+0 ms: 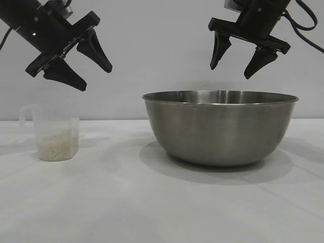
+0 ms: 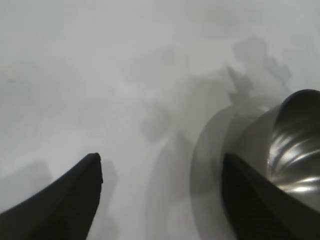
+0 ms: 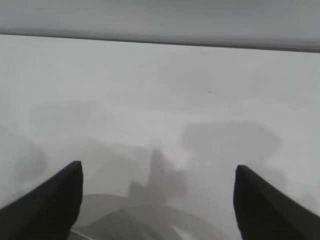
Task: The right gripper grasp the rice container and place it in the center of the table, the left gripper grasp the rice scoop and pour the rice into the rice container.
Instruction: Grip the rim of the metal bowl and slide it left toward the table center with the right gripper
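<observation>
The rice container, a large steel bowl, stands on the white table right of centre. My right gripper hangs open above its rim, holding nothing; in the right wrist view the right gripper is open over the table, with the bowl's rim faintly below. The rice scoop, a clear cup with a loop handle, stands at the left with rice in its bottom. My left gripper hovers open above and right of the scoop, tilted. Its wrist view shows the left gripper empty, the bowl beside one finger.
A plain pale wall runs behind the table. Bare tabletop lies between the scoop and the bowl and along the front edge. Shadows of both arms fall on the surface.
</observation>
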Controlling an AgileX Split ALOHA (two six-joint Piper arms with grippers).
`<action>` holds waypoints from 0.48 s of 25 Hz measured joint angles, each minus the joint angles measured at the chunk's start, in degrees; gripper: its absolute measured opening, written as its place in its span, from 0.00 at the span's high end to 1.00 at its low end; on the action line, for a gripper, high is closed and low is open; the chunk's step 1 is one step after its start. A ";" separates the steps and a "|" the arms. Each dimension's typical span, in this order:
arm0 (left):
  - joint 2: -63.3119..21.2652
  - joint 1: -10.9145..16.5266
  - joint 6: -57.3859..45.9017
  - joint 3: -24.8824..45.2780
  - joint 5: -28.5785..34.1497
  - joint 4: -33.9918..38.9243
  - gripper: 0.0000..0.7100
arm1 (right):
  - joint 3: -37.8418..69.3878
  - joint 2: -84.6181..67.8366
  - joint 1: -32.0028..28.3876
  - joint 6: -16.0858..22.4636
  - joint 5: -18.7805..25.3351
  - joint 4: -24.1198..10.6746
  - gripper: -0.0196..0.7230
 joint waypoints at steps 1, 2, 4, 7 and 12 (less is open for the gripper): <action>0.00 0.00 0.00 0.00 0.00 0.00 0.36 | 0.00 0.00 0.00 0.00 0.00 0.00 0.20; 0.00 0.00 0.00 0.00 0.00 0.00 0.36 | 0.00 0.00 0.00 0.00 0.00 0.00 0.20; 0.00 0.00 0.00 0.00 0.00 0.00 0.36 | 0.00 0.00 0.00 0.00 0.00 0.00 0.20; 0.00 0.00 0.00 0.00 0.00 0.00 0.36 | 0.00 0.00 0.00 0.00 -0.14 -0.70 0.20; 0.00 0.00 0.00 0.00 0.00 0.00 0.36 | -1.10 0.00 0.00 0.00 2.02 -2.85 0.20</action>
